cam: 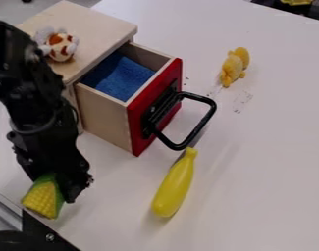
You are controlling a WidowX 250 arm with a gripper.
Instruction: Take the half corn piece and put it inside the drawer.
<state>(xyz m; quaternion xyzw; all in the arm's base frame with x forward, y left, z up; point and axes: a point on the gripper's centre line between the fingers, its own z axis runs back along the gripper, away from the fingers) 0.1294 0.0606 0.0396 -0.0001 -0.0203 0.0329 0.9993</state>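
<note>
The black gripper (53,188) hangs at the lower left, in front of the drawer box's left side, shut on the half corn piece (41,198). The corn's yellow kernel end and green husk stick out below and left of the gripper. The drawer (104,117) stands pulled out of the wooden box, with a red front, a black handle and a blue cloth lying inside. Part of the corn is hidden behind the gripper.
A brown-and-white plush toy (59,45) lies on top of the wooden box (96,24). A yellow eggplant-shaped toy (174,185) lies below the handle, and a small yellow animal figure (234,66) at the upper right. Metal and black parts (40,235) edge the lower left.
</note>
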